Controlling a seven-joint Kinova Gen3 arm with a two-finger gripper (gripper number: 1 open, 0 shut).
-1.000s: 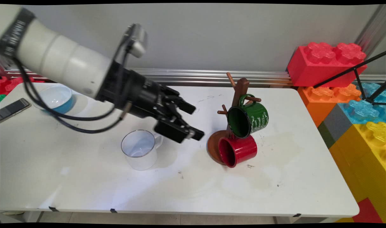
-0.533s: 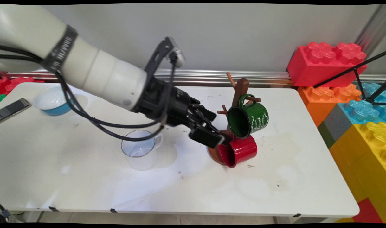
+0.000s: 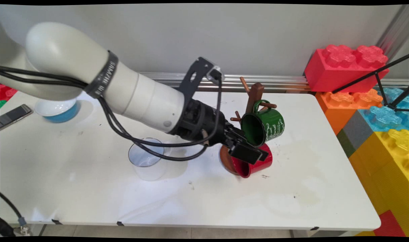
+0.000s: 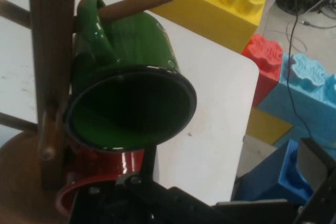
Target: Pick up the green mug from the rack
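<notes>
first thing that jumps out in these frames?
The gripper sits right at the mug tree mid-table, over the red mug that lies below the hanging green mug. Giant toy bricks are stacked at the table's right end, and a white mug stands left of the tree.

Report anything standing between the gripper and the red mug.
Nothing visible does. The open gripper is right at the red mug, at its mouth. The green mug hangs on the wooden rack just above, close over the fingers.
</notes>
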